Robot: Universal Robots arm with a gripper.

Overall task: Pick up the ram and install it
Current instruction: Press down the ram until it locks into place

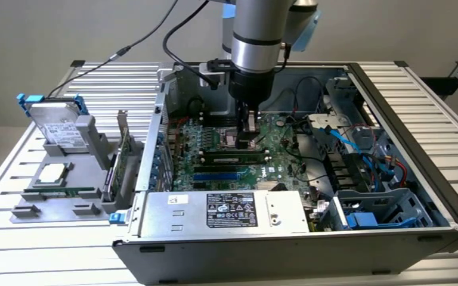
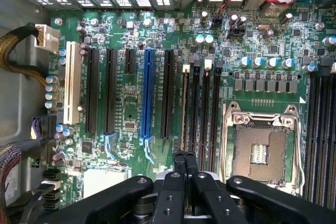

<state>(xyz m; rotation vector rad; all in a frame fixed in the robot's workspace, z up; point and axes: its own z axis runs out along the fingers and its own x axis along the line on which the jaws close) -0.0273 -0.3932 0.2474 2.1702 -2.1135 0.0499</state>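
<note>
Over the motherboard (image 2: 131,103), inside the open PC case (image 1: 443,196), the gripper (image 2: 185,160) has its fingers (image 2: 179,163) pressed together just above the memory slots, holding nothing. The ram (image 1: 231,159) appears seated in a slot below them. Pressing off-centre could leave one end unlatched. The CPU socket (image 2: 261,153) and loose cables (image 1: 348,140) crowd close by.

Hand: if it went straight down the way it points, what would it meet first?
Probably the memory slots on the motherboard, directly beneath the shut hand; how far off they are is unclear.
</note>
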